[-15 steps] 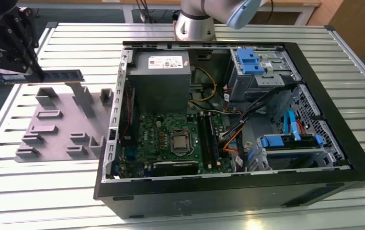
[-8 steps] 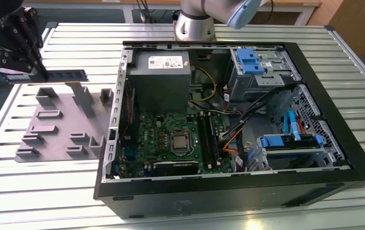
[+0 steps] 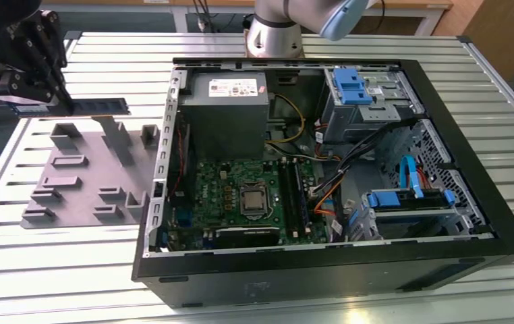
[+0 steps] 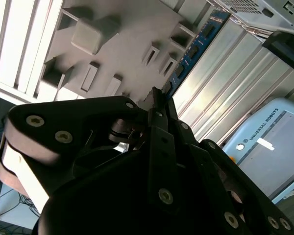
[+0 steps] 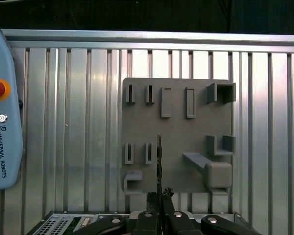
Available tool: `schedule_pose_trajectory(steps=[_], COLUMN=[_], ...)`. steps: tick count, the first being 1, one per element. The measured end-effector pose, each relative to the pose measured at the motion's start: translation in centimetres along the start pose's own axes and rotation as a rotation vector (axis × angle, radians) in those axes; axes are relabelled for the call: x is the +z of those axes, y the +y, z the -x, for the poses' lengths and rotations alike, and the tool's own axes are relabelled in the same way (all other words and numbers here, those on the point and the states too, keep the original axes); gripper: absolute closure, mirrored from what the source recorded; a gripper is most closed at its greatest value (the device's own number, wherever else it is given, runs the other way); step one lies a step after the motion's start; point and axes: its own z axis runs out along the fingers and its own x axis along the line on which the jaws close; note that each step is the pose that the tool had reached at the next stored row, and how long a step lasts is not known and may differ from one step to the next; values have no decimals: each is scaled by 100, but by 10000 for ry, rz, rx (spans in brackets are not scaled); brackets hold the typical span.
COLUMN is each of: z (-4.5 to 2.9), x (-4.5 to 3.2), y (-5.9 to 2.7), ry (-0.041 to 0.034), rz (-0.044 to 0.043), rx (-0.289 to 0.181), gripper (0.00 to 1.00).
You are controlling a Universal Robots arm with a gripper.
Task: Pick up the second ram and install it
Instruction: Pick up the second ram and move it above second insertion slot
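Observation:
My gripper (image 3: pixel 63 101) hangs over the table at the exterior view's left, beyond the grey fixture (image 3: pixel 86 169), and is shut on the second ram (image 3: pixel 100 106). The thin dark strip sticks out level from the fingers toward the computer case. In the second wrist view the black fingers (image 4: pixel 158 100) pinch the middle of the blue-green ram (image 4: pixel 192 50), which runs out above the fixture (image 4: pixel 112 44). The first wrist view shows the ram (image 5: pixel 159 159) edge-on as a thin line above the fixture (image 5: pixel 186 137), with the gripper (image 5: pixel 159 195) closed on it.
An open black computer case (image 3: pixel 347 270) lies on the slatted metal table, with the green motherboard (image 3: pixel 239 196) and its long black slots (image 3: pixel 293 196) inside. The arm's base (image 3: pixel 273 37) stands behind the case. A light blue teach pendant (image 5: pixel 2 107) lies beside the fixture.

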Motion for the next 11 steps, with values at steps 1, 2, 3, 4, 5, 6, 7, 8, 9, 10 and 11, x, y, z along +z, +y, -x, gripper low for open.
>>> schedule_pose_trajectory(steps=[1, 2, 3, 4, 5, 6, 7, 8, 9, 10, 11], z=[0, 0, 0, 0, 0, 0, 0, 0, 0, 0, 0], x=[0, 0, 0, -1, 0, -1, -1, -1, -1, -2, -2], y=[-9, -19, -28, -36, -45, -54, -62, -70, -80, -88, -96], ry=[0, 0, 0, 0, 0, 0, 1, 0, 0, 0, 0], rz=[-1, 0, 0, 0, -1, 0, -1, -1, 0, 0, 1], rx=[0, 0, 0, 0, 0, 0, 0, 0, 0, 0, 0], gripper=[86, 86, 86, 86, 86, 86, 86, 86, 86, 86, 86])
